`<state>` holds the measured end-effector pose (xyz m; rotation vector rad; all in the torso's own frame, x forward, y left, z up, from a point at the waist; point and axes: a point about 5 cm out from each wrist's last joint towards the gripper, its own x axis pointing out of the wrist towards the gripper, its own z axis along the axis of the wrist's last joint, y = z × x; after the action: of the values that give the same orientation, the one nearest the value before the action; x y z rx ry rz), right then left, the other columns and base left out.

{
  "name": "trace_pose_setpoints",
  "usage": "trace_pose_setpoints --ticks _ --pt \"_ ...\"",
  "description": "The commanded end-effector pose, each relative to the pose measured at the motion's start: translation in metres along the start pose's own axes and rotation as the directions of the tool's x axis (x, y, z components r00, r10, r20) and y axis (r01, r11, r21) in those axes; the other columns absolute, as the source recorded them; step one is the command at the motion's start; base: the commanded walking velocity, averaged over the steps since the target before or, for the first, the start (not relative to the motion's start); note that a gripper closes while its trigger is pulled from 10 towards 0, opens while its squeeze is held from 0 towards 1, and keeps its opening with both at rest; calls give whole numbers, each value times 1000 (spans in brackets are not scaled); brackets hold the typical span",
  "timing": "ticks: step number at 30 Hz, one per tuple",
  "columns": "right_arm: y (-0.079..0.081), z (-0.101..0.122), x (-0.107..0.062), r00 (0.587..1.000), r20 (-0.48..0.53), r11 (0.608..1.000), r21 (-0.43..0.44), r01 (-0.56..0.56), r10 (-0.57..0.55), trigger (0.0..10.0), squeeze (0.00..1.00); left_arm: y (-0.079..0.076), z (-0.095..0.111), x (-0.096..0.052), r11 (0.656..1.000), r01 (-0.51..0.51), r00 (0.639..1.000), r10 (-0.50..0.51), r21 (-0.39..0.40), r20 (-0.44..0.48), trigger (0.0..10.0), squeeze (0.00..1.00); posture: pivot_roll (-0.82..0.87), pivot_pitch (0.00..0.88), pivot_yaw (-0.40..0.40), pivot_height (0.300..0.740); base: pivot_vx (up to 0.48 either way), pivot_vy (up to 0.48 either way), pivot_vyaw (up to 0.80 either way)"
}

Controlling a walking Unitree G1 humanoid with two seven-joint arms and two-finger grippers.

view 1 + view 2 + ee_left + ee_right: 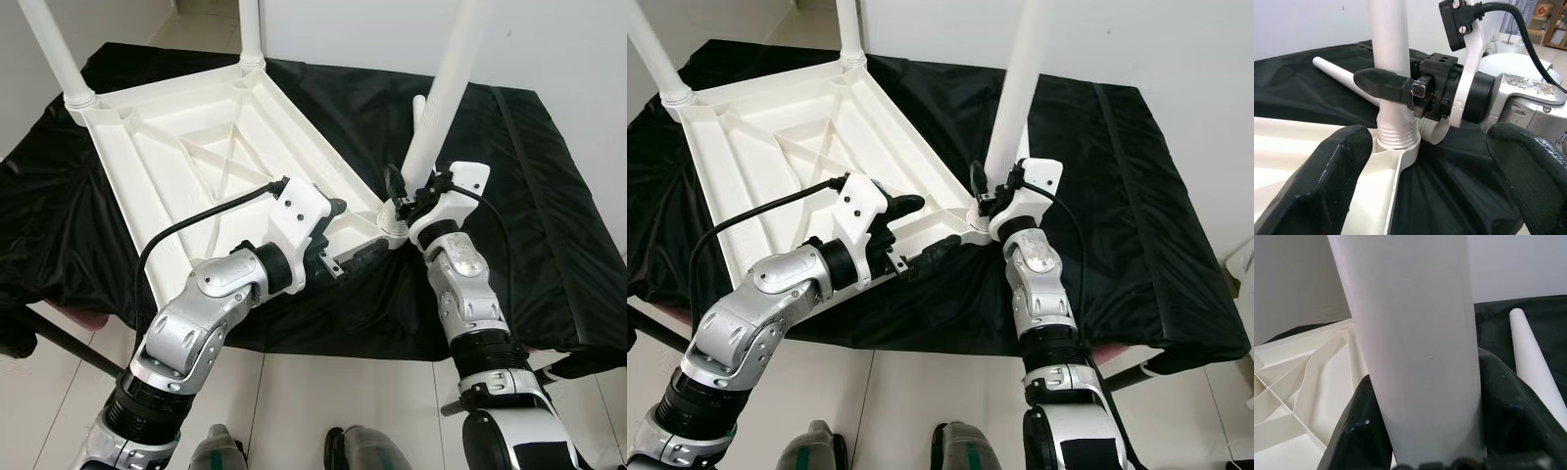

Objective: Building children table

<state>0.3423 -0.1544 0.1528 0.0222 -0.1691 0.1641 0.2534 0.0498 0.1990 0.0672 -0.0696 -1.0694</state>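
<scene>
The right gripper (pixel 409 201) pinches the leg (pixel 446 88), the left gripper (pixel 355 257) is spread; the leg could tip if it lets go.

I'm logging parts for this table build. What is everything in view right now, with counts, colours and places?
Table top: one, white, upside down on the black cloth, ribbed underside up.
Fitted legs: three, white, standing upright in corner sockets, two at the far corners and one at the near right corner.
Loose leg: one, white, lying on the cloth behind the near right corner.
Black cloth: one, covering the work surface.
Floor: pale tiles, below the near edge.
Left claw: black fingers open, at the table top's near edge.
Right claw: black fingers shut on the near right leg, just above its socket.
</scene>
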Motion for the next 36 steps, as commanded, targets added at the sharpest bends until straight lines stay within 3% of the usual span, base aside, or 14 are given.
trace_pose_setpoints --ticks 1,7,13,16,32,36 --pt "-4 -50 -22 970 -238 997 53 58 -44 10000 0 -2 -2 0 1000 16 1000 -16 -4 -18 10000 0 -28 74 -1 740 0 0 0" --pt "1 -51 -24 975 -217 998 33 50 -42 10000 0 -3 -2 -1 1000 17 1000 -17 -7 -18 10000 0 -25 76 -2 740 0 0 0" --pt "10 -48 -33 989 -145 995 92 31 -17 10000 0 -4 -2 -1 1000 15 1000 -15 -10 -20 10000 0 -23 80 -4 740 0 0 0" --pt "12 -45 -36 993 -117 997 79 18 -9 10000 0 -4 -2 -1 1000 13 1000 -13 -10 -20 10000 0 -24 80 -4 740 0 0 0" --pt "11 -50 -45 992 -122 999 46 29 -23 10000 0 -4 -2 -1 1000 18 1000 -18 -12 -20 10000 0 -25 81 -2 740 0 0 0" --pt "17 -50 -44 985 -150 996 9 88 -86 10000 0 -4 -2 -1 1000 16 1000 -16 -12 -21 10000 0 -23 77 -6 740 0 0 0"
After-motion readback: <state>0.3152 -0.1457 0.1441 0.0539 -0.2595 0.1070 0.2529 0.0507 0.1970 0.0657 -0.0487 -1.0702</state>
